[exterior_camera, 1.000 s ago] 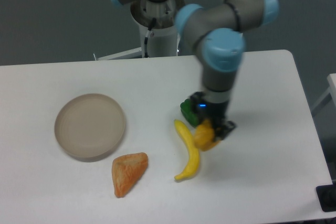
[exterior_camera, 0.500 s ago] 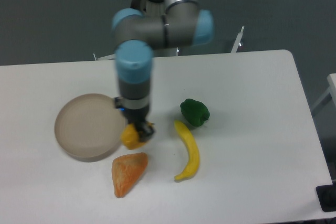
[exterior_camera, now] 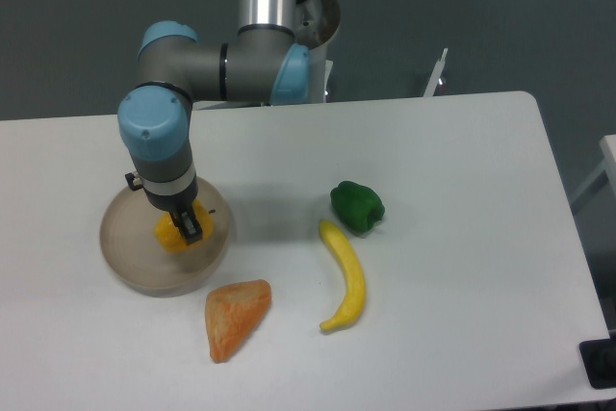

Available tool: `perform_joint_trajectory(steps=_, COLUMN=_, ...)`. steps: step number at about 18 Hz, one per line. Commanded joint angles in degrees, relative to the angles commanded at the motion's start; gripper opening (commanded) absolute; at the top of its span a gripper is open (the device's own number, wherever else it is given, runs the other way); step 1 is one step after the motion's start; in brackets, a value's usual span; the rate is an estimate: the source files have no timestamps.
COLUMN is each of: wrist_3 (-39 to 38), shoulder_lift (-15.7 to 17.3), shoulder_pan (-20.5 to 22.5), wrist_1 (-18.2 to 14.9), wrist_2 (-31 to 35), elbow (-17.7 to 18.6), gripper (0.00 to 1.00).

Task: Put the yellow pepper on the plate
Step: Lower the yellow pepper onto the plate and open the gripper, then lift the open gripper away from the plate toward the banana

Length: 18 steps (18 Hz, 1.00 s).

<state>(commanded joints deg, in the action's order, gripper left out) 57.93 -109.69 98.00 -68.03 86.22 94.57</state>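
At the left of your frame, the two-finger gripper (exterior_camera: 183, 226) pinches the small chunky yellow-orange pepper (exterior_camera: 176, 235) over the round beige-tan plate (exterior_camera: 130, 259) on the white desk (exterior_camera: 462, 238).

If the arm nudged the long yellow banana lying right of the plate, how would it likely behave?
The banana lies flat on the table, so it would probably slide or pivot rather than roll. Its curved shape suggests that a push near one end would spin it. It looks smooth, so it may slip easily.
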Motion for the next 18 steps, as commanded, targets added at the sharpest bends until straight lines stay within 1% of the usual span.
perform_joint_trajectory(steps=1, wrist_3=-0.8, shoulder_lift=0.0, shoulder_pan=0.0, wrist_1=0.0, wrist_2=0.0, elbow=0.0, gripper=0.65)
perform_joint_trajectory(steps=2, wrist_3=-1.41, shoulder_lift=0.0, shoulder_pan=-0.09, wrist_1=0.09, wrist_2=-0.09, elbow=-0.09, gripper=0.74)
perform_joint_trajectory(steps=3, wrist_3=-2.03, shoulder_lift=-0.17, shoulder_pan=-0.35, wrist_1=0.09, wrist_2=-0.09, elbow=-0.09, gripper=0.75)
perform_joint_trajectory(steps=4, wrist_3=-2.47, shoulder_lift=-0.18, shoulder_pan=-0.7, wrist_1=0.09, wrist_2=-0.09, elbow=-0.09, gripper=0.79)
perform_joint_trajectory(steps=5, wrist_3=-2.65, shoulder_lift=-0.18, shoulder_pan=-0.79, wrist_1=0.09, wrist_2=-0.09, elbow=-0.17, gripper=0.87)
perform_joint_trajectory(steps=6, wrist_3=-2.65, shoulder_lift=-0.09, shoulder_pan=-0.79, wrist_1=0.09, wrist_2=-0.09, elbow=-0.26, gripper=0.89)
perform_joint_trajectory(steps=7, wrist_3=-2.65, shoulder_lift=0.0, shoulder_pan=-0.79, wrist_1=0.09, wrist_2=-0.09, elbow=-0.44, gripper=0.96)
perform_joint_trajectory(steps=8, wrist_3=-2.74, shoulder_lift=0.26, shoulder_pan=-0.79, wrist_1=0.09, wrist_2=-0.09, elbow=-0.7, gripper=1.0)
perform_joint_trajectory(steps=11, wrist_3=-3.88, shoulder_lift=0.79, shoulder_pan=-0.62, wrist_1=0.0, wrist_2=0.17, elbow=-1.84, gripper=1.0)
perform_joint_trajectory(steps=13, wrist_3=-3.97, shoulder_lift=1.4, shoulder_pan=0.26, wrist_1=0.0, wrist_2=0.79, elbow=-3.86, gripper=1.0)
perform_joint_trajectory(steps=16, wrist_3=-3.88, shoulder_lift=1.93, shoulder_pan=6.13, wrist_1=-0.26, wrist_2=0.79, elbow=-8.16, gripper=1.0)
perform_joint_trajectory(steps=18, wrist_3=-2.57, shoulder_lift=1.67, shoulder_pan=11.66, wrist_1=-0.53, wrist_2=0.7, elbow=-11.06, gripper=1.0)
